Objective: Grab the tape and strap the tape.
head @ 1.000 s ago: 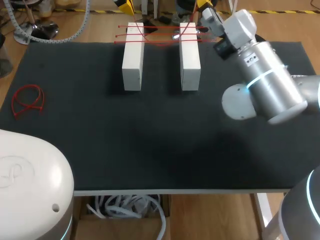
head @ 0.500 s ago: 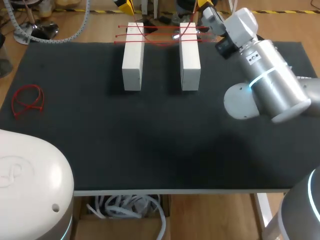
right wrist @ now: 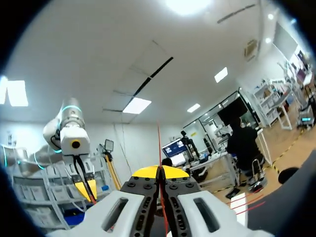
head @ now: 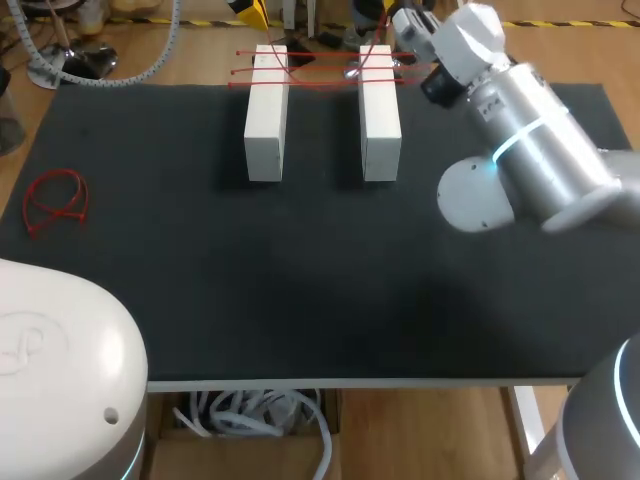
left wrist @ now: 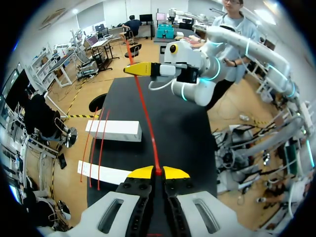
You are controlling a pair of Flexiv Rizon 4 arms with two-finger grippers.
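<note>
Two white blocks [head: 265,110] [head: 380,112] stand side by side at the far edge of the black table [head: 300,280]. Several red tapes [head: 320,70] lie across their far ends. My left gripper [left wrist: 158,172] is shut on one end of a red tape [left wrist: 148,123], which runs slack above the table to my right gripper's yellow tips [left wrist: 142,69]. My right gripper [right wrist: 160,171] is shut on the thin red tape [right wrist: 159,143]. In the head view both grippers sit past the far edge, left gripper [head: 250,12] and right gripper [head: 403,14].
A loose bundle of red tape [head: 55,200] lies near the table's left edge. My right arm [head: 530,150] hangs over the far right part of the table. My left arm's base [head: 60,370] fills the near left corner.
My right arm's wrist has swung a little to the left and toward the far edge. The blocks, the laid tapes and the left gripper have stayed in place.
</note>
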